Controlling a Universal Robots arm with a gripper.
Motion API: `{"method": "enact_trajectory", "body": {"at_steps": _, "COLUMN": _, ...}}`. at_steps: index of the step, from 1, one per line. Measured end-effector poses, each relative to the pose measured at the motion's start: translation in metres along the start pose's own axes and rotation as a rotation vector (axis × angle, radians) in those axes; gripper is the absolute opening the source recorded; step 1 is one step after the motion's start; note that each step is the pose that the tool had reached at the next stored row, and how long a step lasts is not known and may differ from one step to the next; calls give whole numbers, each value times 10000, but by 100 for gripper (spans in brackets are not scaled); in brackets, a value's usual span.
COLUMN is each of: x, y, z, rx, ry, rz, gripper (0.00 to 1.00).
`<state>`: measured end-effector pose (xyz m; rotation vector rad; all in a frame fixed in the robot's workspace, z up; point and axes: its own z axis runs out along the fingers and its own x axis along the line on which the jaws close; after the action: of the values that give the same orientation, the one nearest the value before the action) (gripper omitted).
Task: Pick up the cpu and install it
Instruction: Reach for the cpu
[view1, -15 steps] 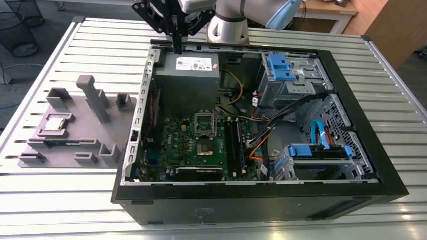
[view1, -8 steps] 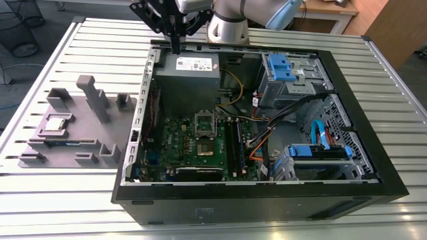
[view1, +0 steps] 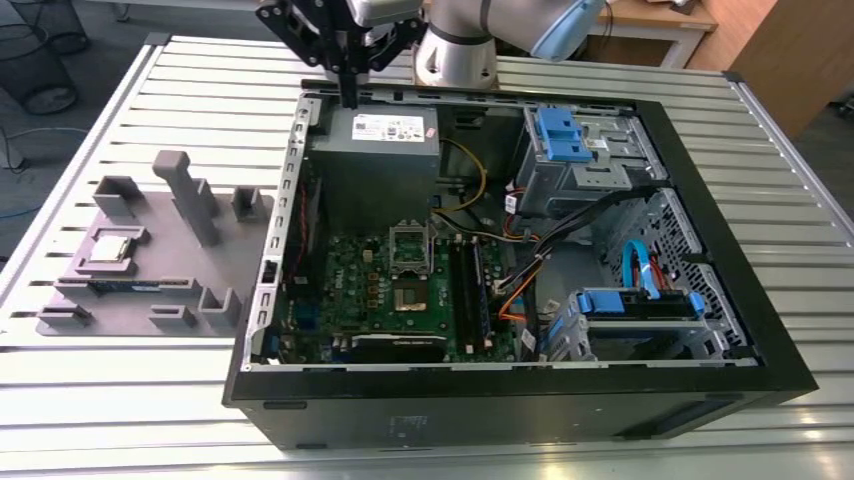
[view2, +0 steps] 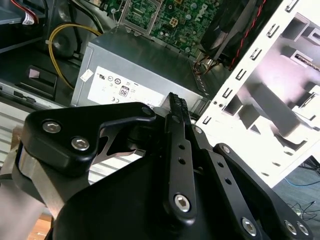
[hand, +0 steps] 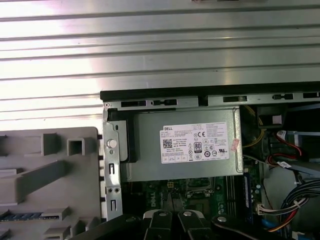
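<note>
Tool clenched, empty, above the supply box. Cpu lies in the grey holder on the desk, at the exterior view's left. Likely light, stiff, fragile underneath; grip opposite edges.

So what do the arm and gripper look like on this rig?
The arm is silvery grey with a light blue joint cap. The gripper is matte black: pinned link bars with silver bolt heads, narrowing to slim, ribbed fingertips.
</note>
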<state>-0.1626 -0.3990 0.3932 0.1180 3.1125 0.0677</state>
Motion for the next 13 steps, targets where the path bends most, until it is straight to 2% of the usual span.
{"method": "enact_trajectory", "body": {"at_steps": 13, "x": 78, "y": -6, "z": -2, "rx": 0, "ry": 0, "rz": 0, "gripper": 11}}
